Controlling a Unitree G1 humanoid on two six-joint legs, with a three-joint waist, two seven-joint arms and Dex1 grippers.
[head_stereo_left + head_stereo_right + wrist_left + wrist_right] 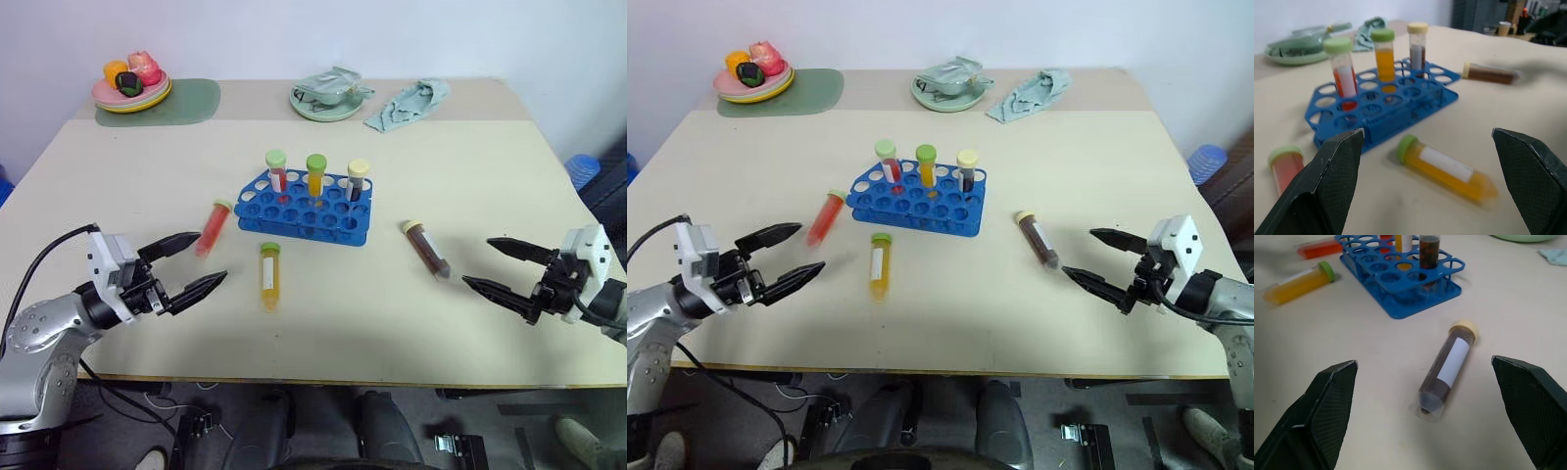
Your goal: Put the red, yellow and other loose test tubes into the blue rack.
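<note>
Three loose tubes, red (213, 226), yellow (268, 275) and brown (425, 247), lie on the desk (470, 176) around the blue rack (306, 208); both spread, empty grippers, left (191, 263) and right (495, 264), could roll one off the near edge.

Left gripper (191, 264) and right gripper (495, 264) low, angled inward, fingers spread wide, both empty.

Head stereo overhead; wrist cameras low.

Bright even light, soft shadows, wrist views blurred toward edges
</note>
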